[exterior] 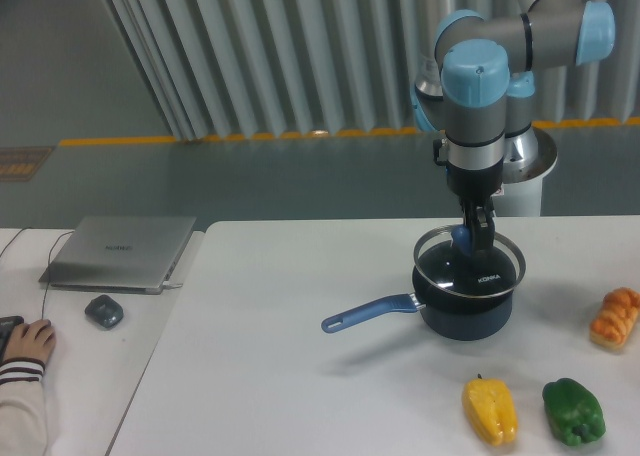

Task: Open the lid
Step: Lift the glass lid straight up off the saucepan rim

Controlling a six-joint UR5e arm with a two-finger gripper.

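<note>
Directly beneath the end effector (pixel 474 238), clamped on its blue knob, hangs the lid (pixel 470 263); tilted above the saucepan (pixel 462 311).

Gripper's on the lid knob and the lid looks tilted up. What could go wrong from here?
The gripper holds only the small blue knob, so the tilted lid may slip or swing. One lid edge looks close to the saucepan rim; it could catch and drag the pan. The long handle could then sweep across the table.
</note>
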